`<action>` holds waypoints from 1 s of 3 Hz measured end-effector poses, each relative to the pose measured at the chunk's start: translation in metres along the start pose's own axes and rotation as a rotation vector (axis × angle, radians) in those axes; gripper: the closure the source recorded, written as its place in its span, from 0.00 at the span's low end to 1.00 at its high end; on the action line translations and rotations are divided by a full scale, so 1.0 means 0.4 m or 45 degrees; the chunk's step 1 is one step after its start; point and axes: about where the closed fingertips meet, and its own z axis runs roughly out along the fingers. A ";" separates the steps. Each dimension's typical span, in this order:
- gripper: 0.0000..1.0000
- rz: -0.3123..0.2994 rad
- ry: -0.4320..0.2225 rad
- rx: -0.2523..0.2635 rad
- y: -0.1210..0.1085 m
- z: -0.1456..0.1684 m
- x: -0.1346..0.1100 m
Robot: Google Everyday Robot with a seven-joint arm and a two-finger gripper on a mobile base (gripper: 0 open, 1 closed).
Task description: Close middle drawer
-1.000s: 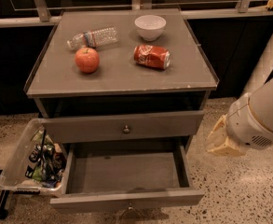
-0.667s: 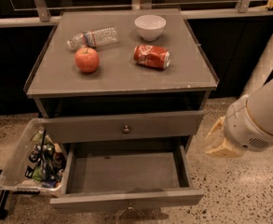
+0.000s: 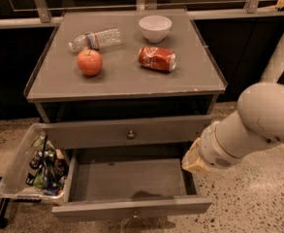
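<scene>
Beneath the surface (image 3: 127, 79), the middle drawer (image 3: 127, 179) stands pulled out, bare inside. The gripper (image 3: 193, 160) sits beside its right wall, probably lining up a push; it is closed.

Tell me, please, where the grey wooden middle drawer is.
The middle drawer stands open low in the camera view, under the taller grey drawer, between a clear plastic bin leftward and the gripper rightward.

Tool (image 3: 194, 162) slid left — beside middle drawer (image 3: 127, 181).
</scene>
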 end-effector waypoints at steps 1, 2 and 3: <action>1.00 0.014 -0.064 0.034 -0.045 0.106 0.022; 1.00 0.014 -0.064 0.034 -0.045 0.106 0.022; 1.00 -0.003 -0.130 0.061 -0.043 0.128 0.033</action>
